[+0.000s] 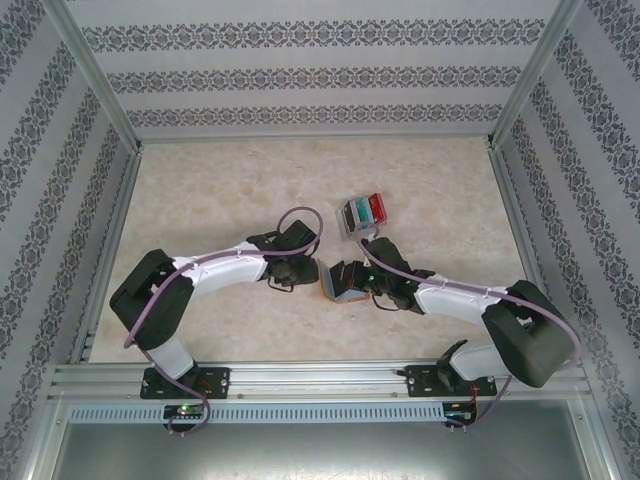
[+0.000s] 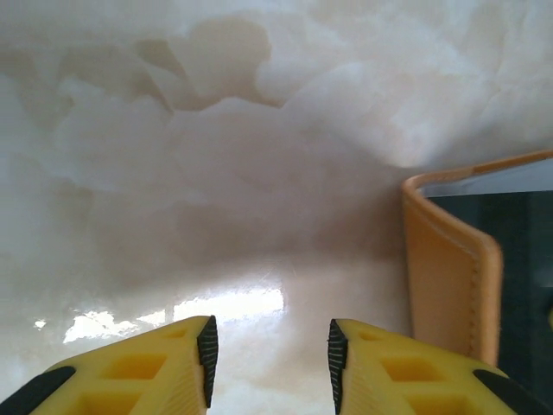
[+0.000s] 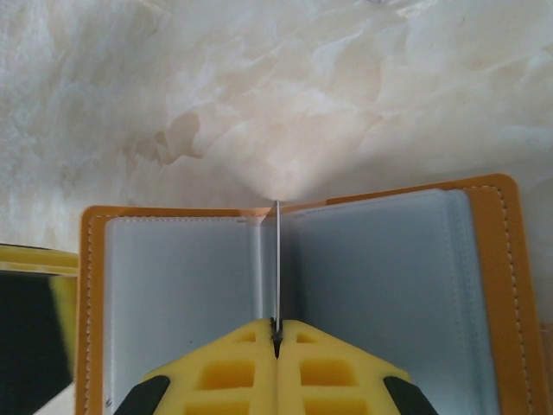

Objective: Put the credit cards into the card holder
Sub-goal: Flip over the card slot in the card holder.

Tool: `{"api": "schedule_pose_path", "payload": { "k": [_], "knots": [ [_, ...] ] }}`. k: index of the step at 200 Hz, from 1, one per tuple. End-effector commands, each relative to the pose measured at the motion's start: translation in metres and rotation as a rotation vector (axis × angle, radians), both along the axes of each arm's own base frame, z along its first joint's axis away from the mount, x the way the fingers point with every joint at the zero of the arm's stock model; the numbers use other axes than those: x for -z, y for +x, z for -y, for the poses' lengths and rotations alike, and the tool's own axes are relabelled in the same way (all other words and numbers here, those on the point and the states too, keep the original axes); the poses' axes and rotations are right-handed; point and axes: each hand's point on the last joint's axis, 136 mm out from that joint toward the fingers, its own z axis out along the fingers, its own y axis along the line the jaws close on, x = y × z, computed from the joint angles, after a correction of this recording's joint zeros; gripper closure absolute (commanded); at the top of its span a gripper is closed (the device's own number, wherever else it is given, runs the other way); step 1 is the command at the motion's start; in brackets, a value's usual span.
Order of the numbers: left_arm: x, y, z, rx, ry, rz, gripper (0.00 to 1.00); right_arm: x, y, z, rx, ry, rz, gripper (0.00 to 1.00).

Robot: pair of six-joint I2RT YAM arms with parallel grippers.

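Card holder (image 3: pixel 190 294) open, right gripper (image 3: pixel 276 333) pinching thin sheet (image 3: pixel 278 259) inside; left gripper (image 2: pixel 272 350) parted.

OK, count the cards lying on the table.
3 that I can tell apart, together in a clear case beyond the open wallet: a grey-white card on the left, a teal card in the middle, a red card on the right. More may hide beneath.

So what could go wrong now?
The right gripper pinches just a thin sheet at the middle of the holder. It might slip out, and the holder could flop shut. The left gripper is open right beside the holder's edge and might bump it out of place.
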Motion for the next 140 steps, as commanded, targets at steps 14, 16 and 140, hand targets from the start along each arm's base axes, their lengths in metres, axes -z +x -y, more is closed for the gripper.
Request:
{"api": "schedule_pose_path", "payload": {
  "k": [14, 16, 140],
  "knots": [
    [-0.022, 0.007, -0.015, -0.104, -0.022, 0.107, 0.54, 0.011, -0.001, -0.008, -0.015, -0.014, -0.019, 1.0],
    [-0.023, 0.006, -0.015, -0.104, -0.025, 0.109, 0.54, 0.011, -0.001, -0.007, -0.013, -0.016, -0.02, 1.0],
    [0.019, 0.004, 0.016, -0.008, -0.03, -0.016, 0.69, -0.008, 0.004, 0.004, 0.014, 0.003, 0.026, 1.0]
  ]
}}
